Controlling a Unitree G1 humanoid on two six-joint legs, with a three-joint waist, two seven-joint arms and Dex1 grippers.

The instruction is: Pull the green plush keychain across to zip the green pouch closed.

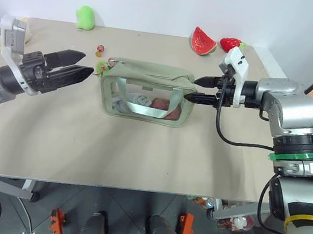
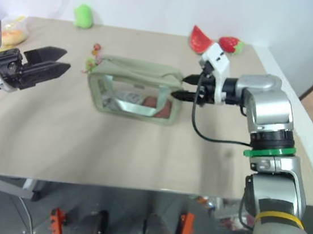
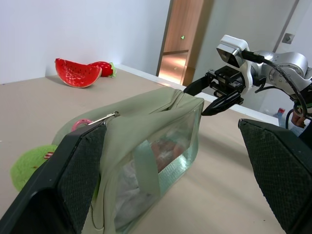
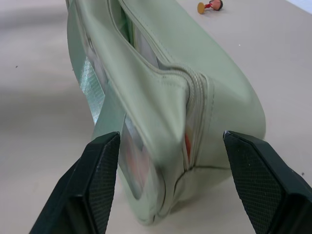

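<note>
Currently, green pouch (image 1: 146,91) mid-table, green plush keychain (image 1: 101,66) at its left end, left gripper (image 1: 78,64) spread wide nearby, right gripper (image 1: 197,89) spread at the right end, both empty.

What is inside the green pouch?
Through the green pouch's clear side panel, pale crumpled contents and something reddish show. Their identity is unclear; the fabric top and webbing strap cover the rest.

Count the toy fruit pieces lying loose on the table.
3: a watermelon slice at the table's far edge, a strawberry just right of it, and a green pear-like fruit at the far edge on the left. The pouch may hide more.
</note>
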